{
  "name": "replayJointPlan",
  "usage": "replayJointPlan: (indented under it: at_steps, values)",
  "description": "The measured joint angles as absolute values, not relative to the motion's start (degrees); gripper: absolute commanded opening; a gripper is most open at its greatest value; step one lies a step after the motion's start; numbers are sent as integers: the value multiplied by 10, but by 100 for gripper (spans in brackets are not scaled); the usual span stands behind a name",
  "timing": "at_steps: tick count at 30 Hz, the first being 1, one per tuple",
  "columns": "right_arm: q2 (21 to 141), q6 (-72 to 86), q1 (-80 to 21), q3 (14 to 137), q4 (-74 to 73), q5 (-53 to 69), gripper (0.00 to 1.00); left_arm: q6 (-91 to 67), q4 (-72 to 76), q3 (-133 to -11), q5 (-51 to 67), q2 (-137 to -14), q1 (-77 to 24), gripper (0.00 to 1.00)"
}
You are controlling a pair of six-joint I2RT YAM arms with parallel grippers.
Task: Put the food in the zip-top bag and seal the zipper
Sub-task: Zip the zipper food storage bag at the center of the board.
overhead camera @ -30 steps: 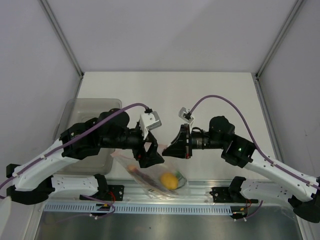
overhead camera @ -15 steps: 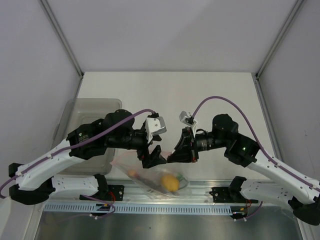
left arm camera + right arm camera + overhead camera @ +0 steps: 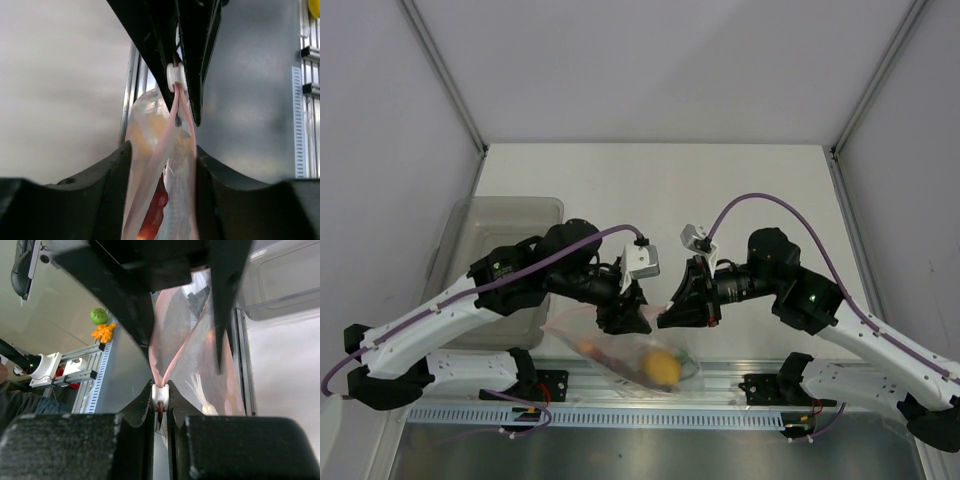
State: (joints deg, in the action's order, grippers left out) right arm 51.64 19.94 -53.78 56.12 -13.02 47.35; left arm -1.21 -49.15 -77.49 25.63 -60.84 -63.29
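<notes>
The clear zip-top bag (image 3: 620,350) hangs at the table's near edge, between the two grippers. Inside it lie the food: a yellow lemon (image 3: 662,365), an orange piece (image 3: 587,347) and a dark red piece (image 3: 159,200). My right gripper (image 3: 160,390) is shut on the white slider (image 3: 160,394) of the pink zipper (image 3: 155,355), whose two strips spread apart beyond it. My left gripper (image 3: 162,150) is open. Its fingers (image 3: 112,190) stand on either side of the bag's mouth, just short of the slider (image 3: 174,77). The grippers (image 3: 655,312) nearly touch.
A translucent grey bin (image 3: 505,215) stands at the left, behind my left arm. An aluminium rail (image 3: 720,385) runs along the near edge under the bag. Beyond that edge, the right wrist view shows a small green and orange thing (image 3: 100,320).
My left arm has slid right along the bag's mouth toward the right gripper, and its jaws have narrowed. The right gripper has kept hold of the slider and shifted slightly nearer.
</notes>
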Motion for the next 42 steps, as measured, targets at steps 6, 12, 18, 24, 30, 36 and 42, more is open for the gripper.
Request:
replayJointPlan:
  at_steps: [6,12,18,24,30,36,42]
  values:
    - [521,193,-538,564,-133,460,13,-32,-500,-766,289,-612,-613,0]
    - [521,188,-537,564,-139,429,16,-52,-484,-746,289,-602,-595,1]
    - [511,192,-536,559,-135,425,25,-65,-477,-740,291,-590,-594,0]
    - [507,195,-535,547,-131,424,3,-67,-477,-740,291,-574,-590,1]
    - [505,200,-535,544,-128,403,0,-67,-477,-740,294,-573,-589,1]
    - [499,203,-534,544,-129,380,0,-76,-477,-748,284,-575,-588,70]
    - [498,207,-534,544,-128,380,0,-112,-459,-806,243,-589,-576,60]
